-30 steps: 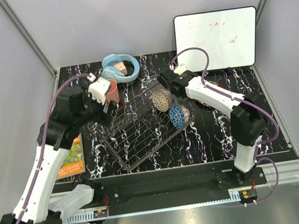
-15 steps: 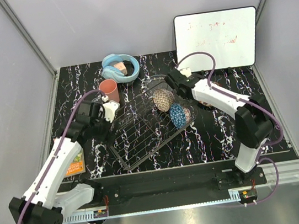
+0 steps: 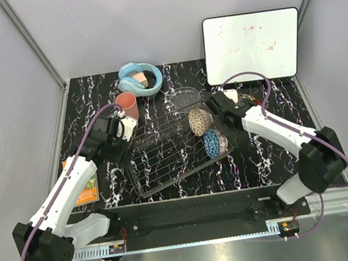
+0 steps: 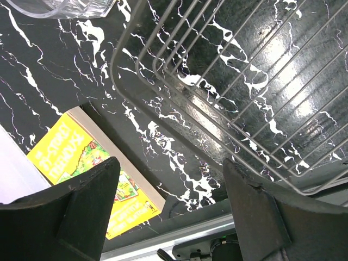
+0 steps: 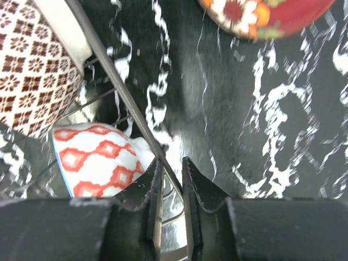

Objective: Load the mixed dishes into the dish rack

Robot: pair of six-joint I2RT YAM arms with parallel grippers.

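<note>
Middle of table (image 3: 249, 159): dish rack (image 3: 177, 149), askew. At its right end, on edge: blue patterned bowl (image 3: 212, 143), then small beige patterned bowl (image 3: 199, 121). Right gripper (image 5: 171, 163) pinched narrow on rim wire there. Left gripper (image 4: 169, 179) spread wide, empty, by rack's left corner. Farther back: salmon-pink plastic cup (image 3: 126, 105) upright near left gripper; clear glass bowl (image 3: 185, 96) just past rack's far side. Red gold-decorated lacquer dish (image 5: 266, 13) on table right of rack.

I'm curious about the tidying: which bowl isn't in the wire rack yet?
The clear glass bowl, on the table behind the rack; the beige bowl and blue bowl stand on edge inside it.
</note>
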